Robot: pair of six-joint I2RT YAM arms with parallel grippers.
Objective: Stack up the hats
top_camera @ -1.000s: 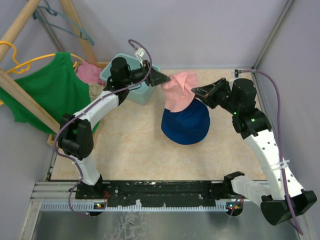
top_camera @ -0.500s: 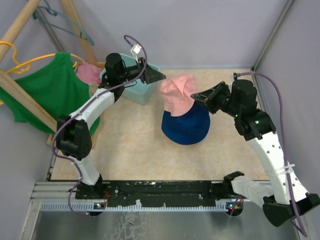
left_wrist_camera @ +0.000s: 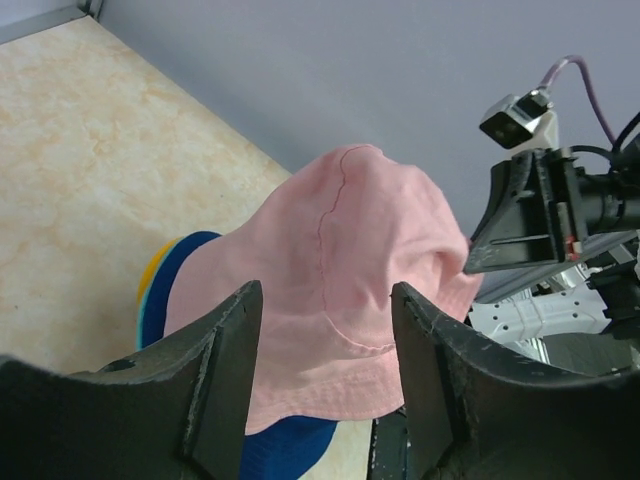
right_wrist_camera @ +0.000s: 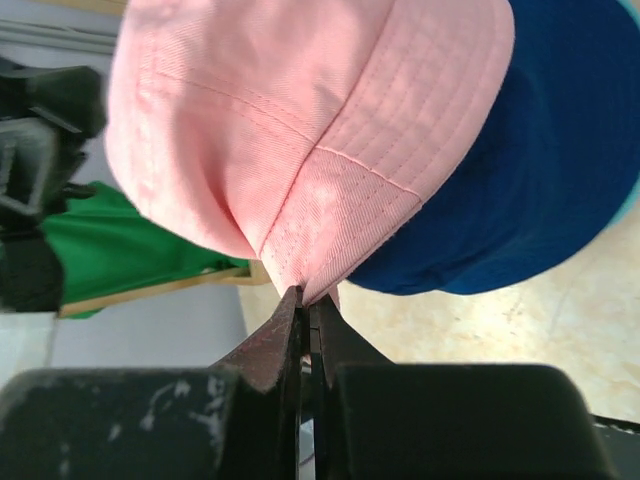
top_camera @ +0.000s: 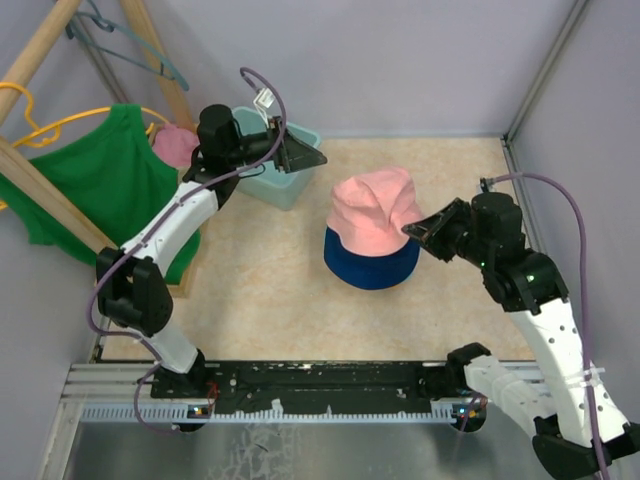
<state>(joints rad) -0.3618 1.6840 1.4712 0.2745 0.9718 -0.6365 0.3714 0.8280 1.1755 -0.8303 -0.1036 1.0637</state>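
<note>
The pink hat (top_camera: 372, 212) lies draped over the navy blue hat (top_camera: 372, 266) in the middle of the table. In the left wrist view the pink hat (left_wrist_camera: 340, 280) covers the navy hat (left_wrist_camera: 285, 450), with teal and orange-yellow brims (left_wrist_camera: 152, 280) peeking out underneath at the left. My right gripper (top_camera: 412, 228) is shut on the pink hat's brim (right_wrist_camera: 330, 230) at its right side. The navy hat (right_wrist_camera: 530, 180) lies beneath it. My left gripper (top_camera: 318, 157) is open and empty, raised to the upper left of the stack.
A teal bin (top_camera: 275, 180) stands at the back left under my left gripper. A pink cloth (top_camera: 175, 147) and a green tank top (top_camera: 95, 185) hang on a wooden rack (top_camera: 40, 190) at the left.
The left gripper opened a little more and rose away from the pink hat. The right gripper pulled the hat down and right, so it now lies over the navy hat.
</note>
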